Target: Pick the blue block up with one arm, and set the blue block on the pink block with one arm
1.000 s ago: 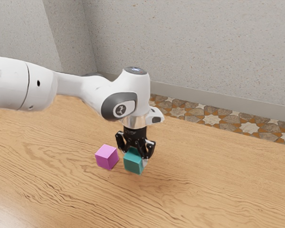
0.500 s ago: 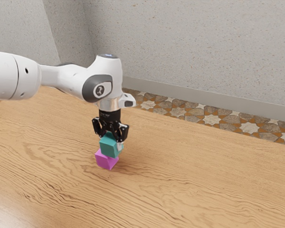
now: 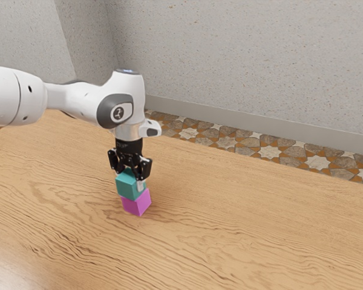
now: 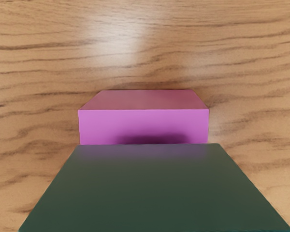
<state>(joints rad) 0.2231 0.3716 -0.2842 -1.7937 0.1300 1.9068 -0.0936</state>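
The gripper (image 3: 130, 174) clasps the blue block (image 3: 128, 185) over the pink block (image 3: 137, 203) (contact unclear); an off-centre release could topple it

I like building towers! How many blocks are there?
2. The pink block sits on the table; the blue block is directly above it, held in the gripper.
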